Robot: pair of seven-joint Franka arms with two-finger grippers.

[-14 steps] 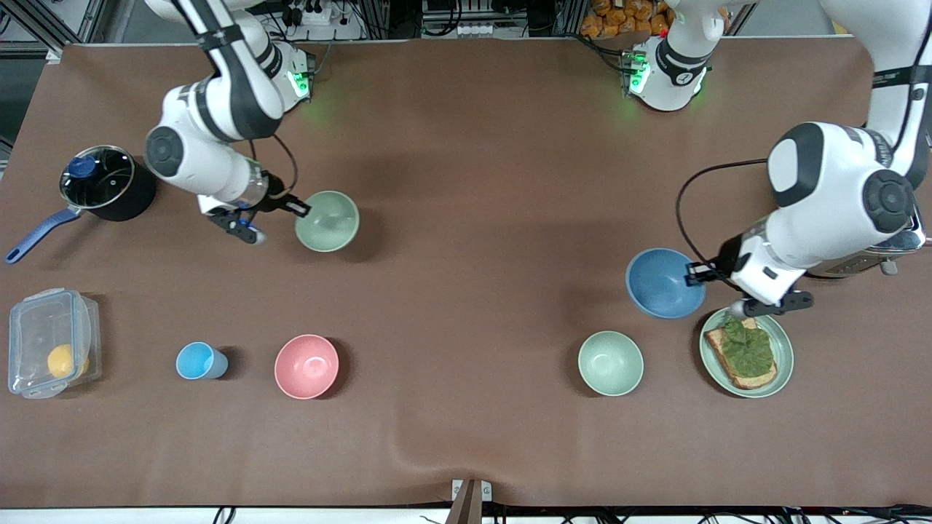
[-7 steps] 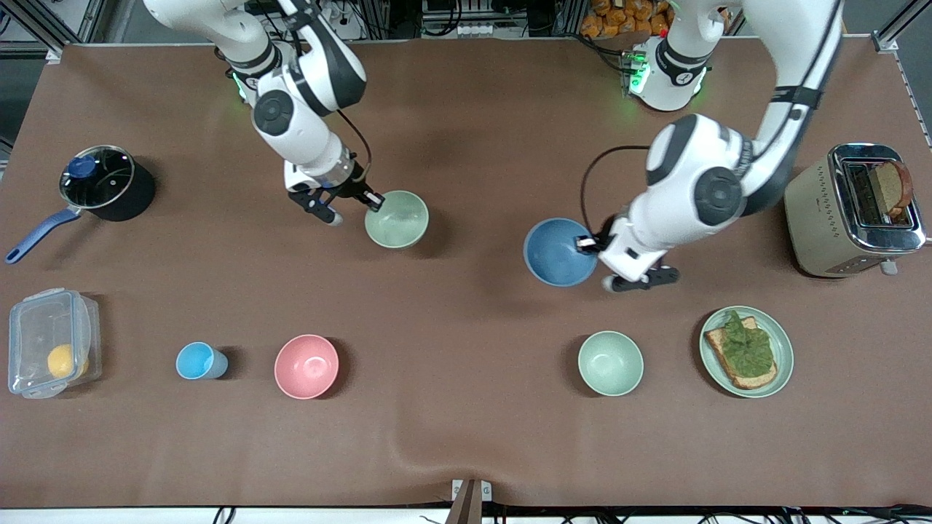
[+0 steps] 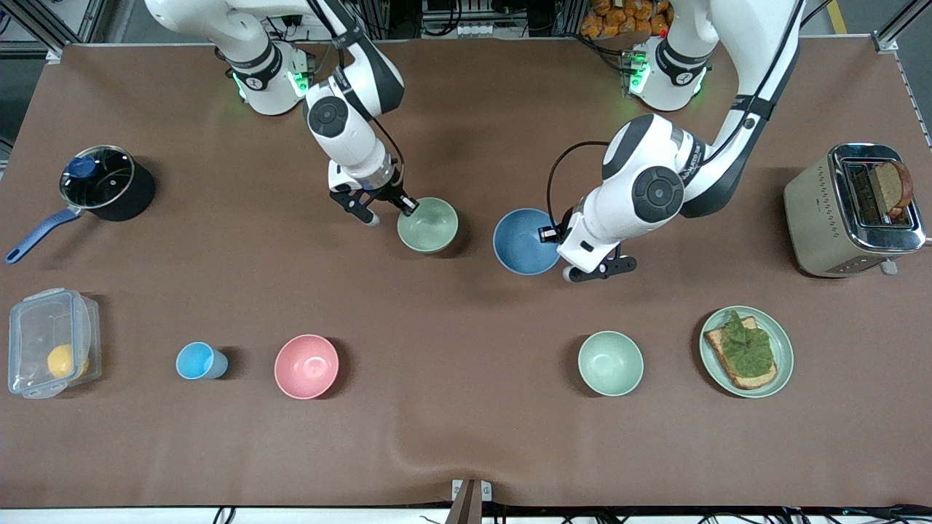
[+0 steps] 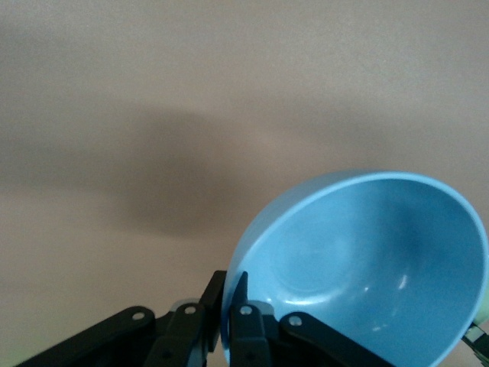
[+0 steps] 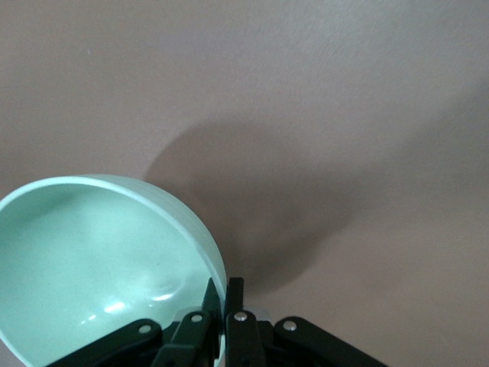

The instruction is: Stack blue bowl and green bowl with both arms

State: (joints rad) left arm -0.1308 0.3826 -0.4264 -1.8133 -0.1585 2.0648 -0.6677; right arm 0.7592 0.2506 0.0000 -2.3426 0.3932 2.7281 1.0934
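My left gripper is shut on the rim of the blue bowl and holds it over the middle of the table. In the left wrist view the blue bowl sits tilted with its rim pinched at my gripper. My right gripper is shut on the rim of the green bowl, also over the table's middle, a short gap from the blue bowl. In the right wrist view the green bowl has its rim clamped at my gripper.
A paler mint bowl, a green plate with toast, a pink bowl, a light-blue cup and a clear box lie nearer the camera. A pot and a toaster stand at the table's ends.
Both arms have carried their bowls toward the middle of the table. The green bowl and the blue bowl are now much closer together.
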